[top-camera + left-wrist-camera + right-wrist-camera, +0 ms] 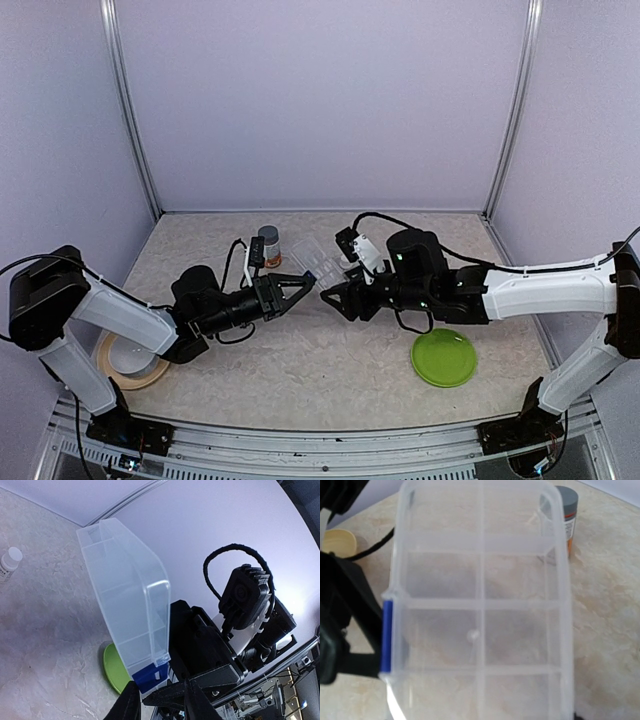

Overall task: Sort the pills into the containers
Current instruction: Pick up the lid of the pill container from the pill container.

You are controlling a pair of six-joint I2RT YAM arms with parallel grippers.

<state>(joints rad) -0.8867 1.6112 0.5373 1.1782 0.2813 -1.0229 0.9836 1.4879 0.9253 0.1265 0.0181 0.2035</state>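
At the far left of the counter (300,370) a white bowl (128,355) sits on a tan plate (150,378), out of the action. Further right, toward the back, stands the gray-capped bottle (268,244). The small white-capped vial (10,562) shows only in the left wrist view, upright on the counter. Both are closed and neither is in a grip. At centre the left gripper (310,284) is narrow, its tips at the blue latch (150,677) of a clear pill box (325,262); whether it pinches the latch cannot be told. The box is raised and tilted off the counter, clamped from the other side by the right gripper (338,292). Its compartments look empty apart from one pale speck too small to identify. A green plate (443,358) lies to the right. The step in hand appears to be unlatching the box. The next move likely calls for the left gripper to work the latch free while the right keeps the box steady.
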